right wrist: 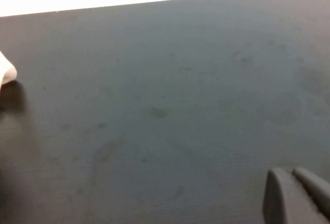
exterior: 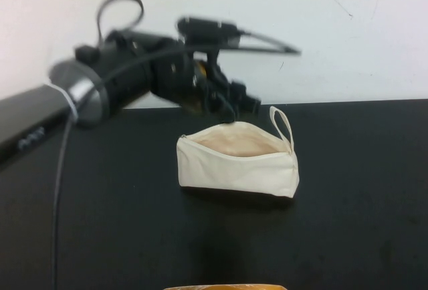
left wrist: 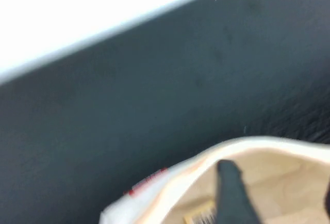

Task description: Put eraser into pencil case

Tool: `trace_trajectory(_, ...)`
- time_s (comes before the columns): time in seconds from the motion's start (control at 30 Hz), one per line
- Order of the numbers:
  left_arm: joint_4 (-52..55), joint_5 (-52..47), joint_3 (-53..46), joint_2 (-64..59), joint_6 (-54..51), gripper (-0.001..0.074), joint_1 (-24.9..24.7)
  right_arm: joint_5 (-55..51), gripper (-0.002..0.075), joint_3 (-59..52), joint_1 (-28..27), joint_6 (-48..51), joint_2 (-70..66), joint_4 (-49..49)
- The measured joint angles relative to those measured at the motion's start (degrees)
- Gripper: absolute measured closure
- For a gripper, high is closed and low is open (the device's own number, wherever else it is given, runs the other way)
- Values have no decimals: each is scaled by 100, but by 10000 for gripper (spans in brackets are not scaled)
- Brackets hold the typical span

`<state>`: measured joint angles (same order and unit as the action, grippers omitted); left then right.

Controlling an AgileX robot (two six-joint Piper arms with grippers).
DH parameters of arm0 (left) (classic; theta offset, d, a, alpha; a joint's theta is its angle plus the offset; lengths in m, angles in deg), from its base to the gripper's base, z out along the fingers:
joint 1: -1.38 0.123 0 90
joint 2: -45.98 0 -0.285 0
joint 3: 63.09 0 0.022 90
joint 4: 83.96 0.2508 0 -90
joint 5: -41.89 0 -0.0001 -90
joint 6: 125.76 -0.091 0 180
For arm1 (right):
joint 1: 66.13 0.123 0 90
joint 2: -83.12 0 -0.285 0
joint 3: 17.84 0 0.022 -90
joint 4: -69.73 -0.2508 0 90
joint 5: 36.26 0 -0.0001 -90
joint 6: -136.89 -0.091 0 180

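The cream-white pencil case (exterior: 237, 163) lies unzipped in the middle of the black table, its loop strap (exterior: 283, 124) at the right end. My left gripper (exterior: 231, 111) hangs over the far rim of its mouth. In the left wrist view the left gripper (left wrist: 278, 198) is open above the mouth of the pencil case (left wrist: 268, 144), with one dark finger (left wrist: 232, 193) over the beige lining. The eraser (left wrist: 202, 216), with its barcode label up, lies on the lining beside that finger, free of it. My right gripper (right wrist: 299, 193) is shut over bare table.
The black table (exterior: 361, 203) meets a white wall (exterior: 348, 29) at the back. A tan object (exterior: 224, 287) shows at the bottom edge of the high view. A white corner of the pouch (right wrist: 6, 72) shows in the right wrist view.
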<state>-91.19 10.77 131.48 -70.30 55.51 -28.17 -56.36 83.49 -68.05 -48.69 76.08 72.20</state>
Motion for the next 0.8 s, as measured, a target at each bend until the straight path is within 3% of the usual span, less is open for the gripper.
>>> trace_trajectory(0.2, 773, -294, 640, 652, 0, 653, 0, 0, 727, 0, 0, 0, 0, 0)
trace_trajectory(0.27, 1148, -294, 713, 961, 44, 695, 0, 0, 727, 0, 0, 0, 0, 0)
trace_trajectory(0.57, 3701, -425, 724, 2617, 1778, 734, 0, 0, 727, 0, 0, 0, 0, 0)
trace_trajectory(0.8, 4082, 133, -468, 3998, 2176, 734, 0, 0, 727, 0, 0, 0, 0, 0)
